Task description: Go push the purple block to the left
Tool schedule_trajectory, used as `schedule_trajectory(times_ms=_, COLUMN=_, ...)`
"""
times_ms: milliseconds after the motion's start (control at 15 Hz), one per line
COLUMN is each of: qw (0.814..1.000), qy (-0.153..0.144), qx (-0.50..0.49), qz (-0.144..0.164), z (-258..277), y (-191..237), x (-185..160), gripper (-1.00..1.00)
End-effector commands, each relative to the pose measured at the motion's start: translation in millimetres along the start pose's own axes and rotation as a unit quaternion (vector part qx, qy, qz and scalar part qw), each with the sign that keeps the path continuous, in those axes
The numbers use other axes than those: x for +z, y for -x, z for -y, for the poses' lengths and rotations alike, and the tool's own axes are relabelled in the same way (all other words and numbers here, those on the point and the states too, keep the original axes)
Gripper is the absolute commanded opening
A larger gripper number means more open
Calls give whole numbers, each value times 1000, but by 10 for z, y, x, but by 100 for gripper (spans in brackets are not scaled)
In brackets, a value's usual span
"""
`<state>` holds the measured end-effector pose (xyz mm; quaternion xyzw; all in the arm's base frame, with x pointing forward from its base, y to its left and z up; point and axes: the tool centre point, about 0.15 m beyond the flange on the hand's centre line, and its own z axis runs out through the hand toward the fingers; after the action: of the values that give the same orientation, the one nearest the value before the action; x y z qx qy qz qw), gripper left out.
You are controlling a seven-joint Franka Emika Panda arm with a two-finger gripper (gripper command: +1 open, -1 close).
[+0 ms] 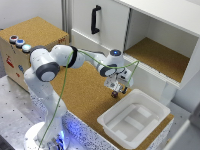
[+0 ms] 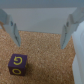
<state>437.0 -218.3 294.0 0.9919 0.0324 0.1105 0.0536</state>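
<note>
The purple block (image 2: 18, 63) is a small dark cube with a yellow mark on its top face, lying on the cork surface. In the wrist view it sits below and to one side of my open gripper (image 2: 39, 37), nearer one finger (image 2: 11, 27) than the other finger (image 2: 67, 31), and touches neither. Nothing is between the fingers. In the exterior view the gripper (image 1: 118, 89) hangs well above the cork, and the purple block (image 1: 114, 94) shows as a dark speck right under it, close to the white tray's far corner.
A white tray (image 1: 152, 107) stands on the cork toward the exterior view's right; its rim (image 2: 80, 47) shows beside one finger. Behind are a white cabinet with a black handle (image 1: 95, 19) and an open compartment (image 1: 160, 55). A cork-topped box with buttons (image 1: 19, 42) stands at the exterior view's left.
</note>
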Motion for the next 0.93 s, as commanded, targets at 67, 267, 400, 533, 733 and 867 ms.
schedule_trajectory(times_ms=67, qw=999, qy=-12, qx=27, qz=38, z=-56, y=2, x=387, gripper=-100)
schedule_trajectory(times_ms=267, qw=996, qy=-47, qx=60, qz=43, z=-85, y=-8, x=570, gripper=-100)
schedule_trajectory(times_ms=400, qw=995, qy=-48, qx=67, qz=50, z=-78, y=-15, x=685, gripper=-100)
schedule_trajectory(times_ms=533, qw=995, qy=-49, qx=67, qz=59, z=-65, y=-6, x=739, gripper=-100)
schedule_trajectory(times_ms=733, qw=994, qy=-45, qx=67, qz=67, z=-30, y=11, x=771, gripper=-100)
schedule_trajectory(times_ms=867, qw=994, qy=-42, qx=62, qz=78, z=41, y=67, x=811, gripper=-100)
